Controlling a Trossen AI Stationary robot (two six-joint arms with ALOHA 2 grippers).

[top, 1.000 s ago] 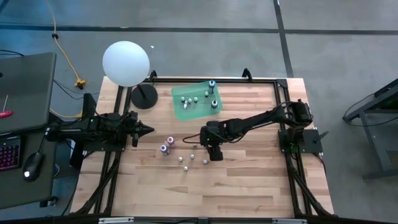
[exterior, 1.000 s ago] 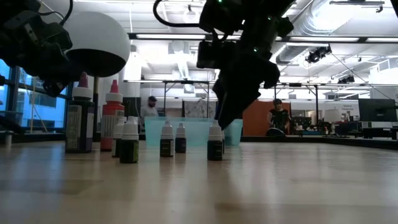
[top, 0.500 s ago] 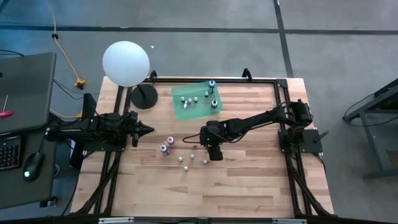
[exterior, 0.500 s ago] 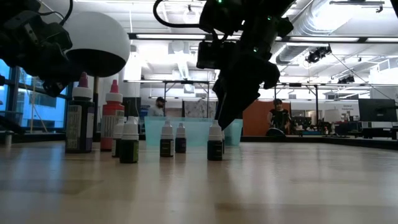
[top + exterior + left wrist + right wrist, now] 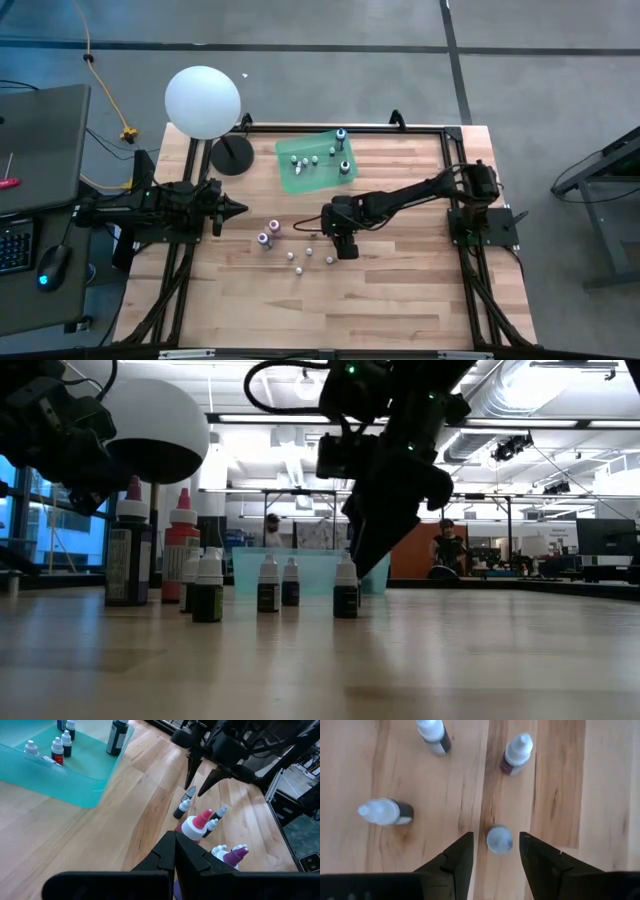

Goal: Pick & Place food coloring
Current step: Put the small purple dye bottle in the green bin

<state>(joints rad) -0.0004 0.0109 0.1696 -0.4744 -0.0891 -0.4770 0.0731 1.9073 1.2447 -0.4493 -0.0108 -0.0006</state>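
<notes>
High view: the right tool (image 5: pixel 333 250) hangs over the loose cluster of food coloring bottles (image 5: pixel 296 252) standing mid-surface, a fit start for a straight-down grab. The green tray (image 5: pixel 290 180) near the far edge already holds several bottles, so it is probably the drop-off place. The left tool (image 5: pixel 236 209) waits near the surface's left side, pointing toward the 2 taller bottles (image 5: pixel 268 234), clear of the right arm's path. A white globe lamp (image 5: pixel 203 101) stands at the far left corner.

Low view: the right tool (image 5: pixel 366 555) points down just behind a small white-capped bottle (image 5: pixel 346 586), its tips about level with the cap; nothing looks gripped yet. 2 taller bottles (image 5: pixel 153 550) stand to the left, and the tray (image 5: pixel 245 572) shows behind the row.

Left wrist view: the left tool's fingers (image 5: pixel 175 851) lie pressed together, holding nothing. Beyond them the right tool (image 5: pixel 204 775) descends with its fingers spread over the small bottles.

Right wrist view: the right tool (image 5: pixel 496 851) is apart, and 1 bottle's whitish cap (image 5: pixel 499 838) sits centred between the 2 fingers, so closing there would likely catch it. 3 other bottles stand further off, 1 of them a white-capped, dark-bodied bottle (image 5: pixel 386 812) off to one side.
</notes>
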